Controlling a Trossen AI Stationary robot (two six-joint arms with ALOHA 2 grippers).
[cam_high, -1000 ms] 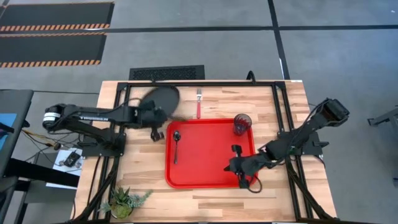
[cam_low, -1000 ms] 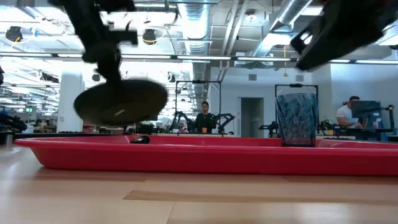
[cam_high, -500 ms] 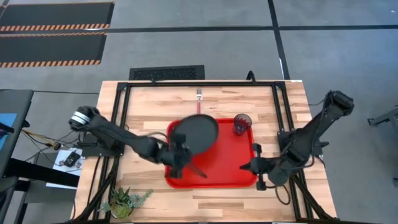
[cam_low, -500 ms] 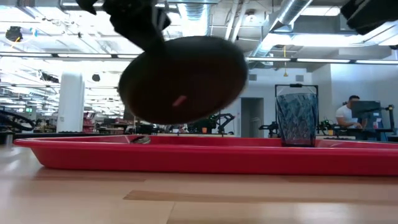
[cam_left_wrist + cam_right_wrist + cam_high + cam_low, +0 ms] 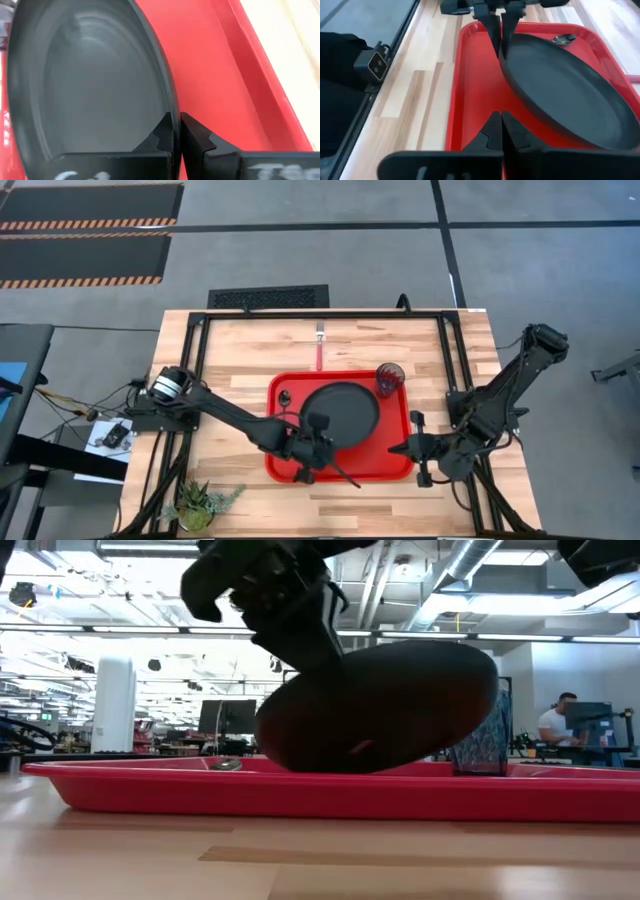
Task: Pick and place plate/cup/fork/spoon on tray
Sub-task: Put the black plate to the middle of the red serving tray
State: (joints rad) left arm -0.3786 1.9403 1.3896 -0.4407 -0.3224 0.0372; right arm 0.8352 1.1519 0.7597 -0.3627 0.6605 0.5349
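Over the tray (image 5: pixel 283 465), left fingers (image 5: pixel 176 131) pinch the tilted plate's (image 5: pixel 340 412) rim; right fingers (image 5: pixel 501 131) shut, empty.

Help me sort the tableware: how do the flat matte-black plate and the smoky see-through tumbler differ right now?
The matte-black plate is wide, flat and opaque; the smoky tumbler is small, tall and see-through. The plate hangs tilted, clamped at its rim by the left gripper; the tumbler stands upright, ungripped. Both are over the red tray.
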